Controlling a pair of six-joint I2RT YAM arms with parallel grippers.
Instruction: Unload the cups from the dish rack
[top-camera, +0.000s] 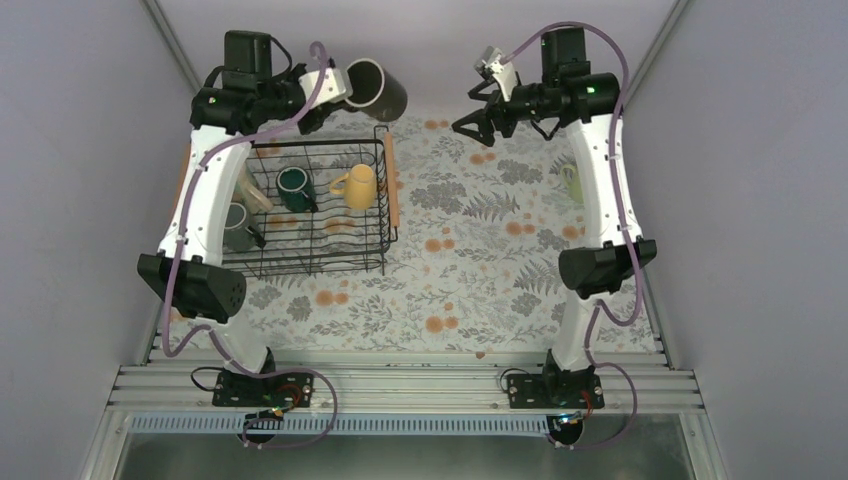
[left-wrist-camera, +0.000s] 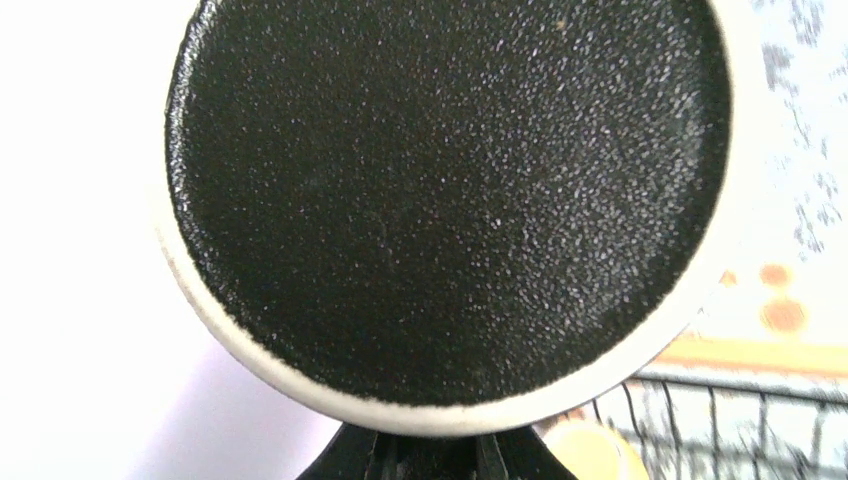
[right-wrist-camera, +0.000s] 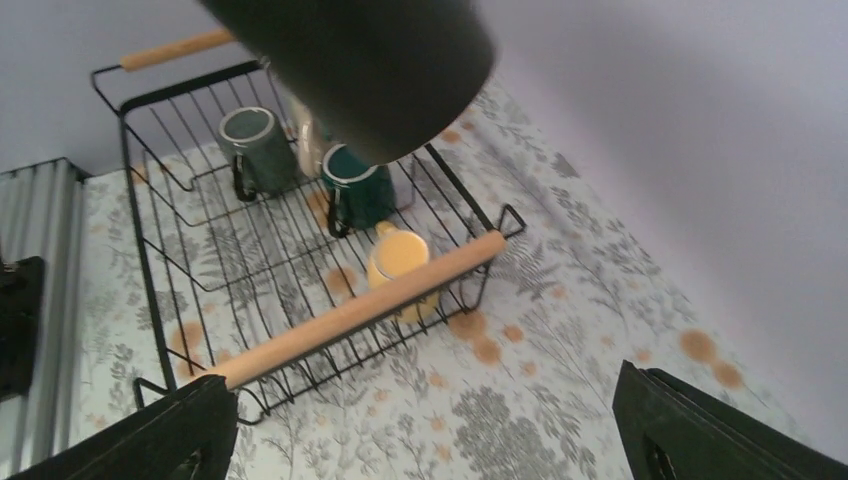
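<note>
My left gripper (top-camera: 338, 88) is clamped on the black mug (top-camera: 378, 90). I hold it in the air, tipped on its side, just past the far right corner of the dish rack (top-camera: 300, 255). One round end of the mug, black with a pale rim, fills nearly my whole left wrist view. I cannot tell whether it is the mouth or the base. My fingers (left-wrist-camera: 400, 462) only peek in below it.

Three mugs stand upside down on the wires inside the rack. The dark teal mug (top-camera: 295, 188) is in the middle. The yellow mug (top-camera: 357, 186) is beside it, close to the right wooden handle (top-camera: 392, 180). The grey-green mug (top-camera: 237, 225) is at the left, partly under my left arm. A pale cup (top-camera: 251, 190) leans left of the teal one, too hidden to describe.

My right gripper (top-camera: 475, 125) hangs over the far part of the floral tablecloth (top-camera: 470, 260), well apart from the rack, with its fingers spread wide. The pale green mug (top-camera: 572, 182) sits on the cloth at the right edge, half behind my right arm.
</note>
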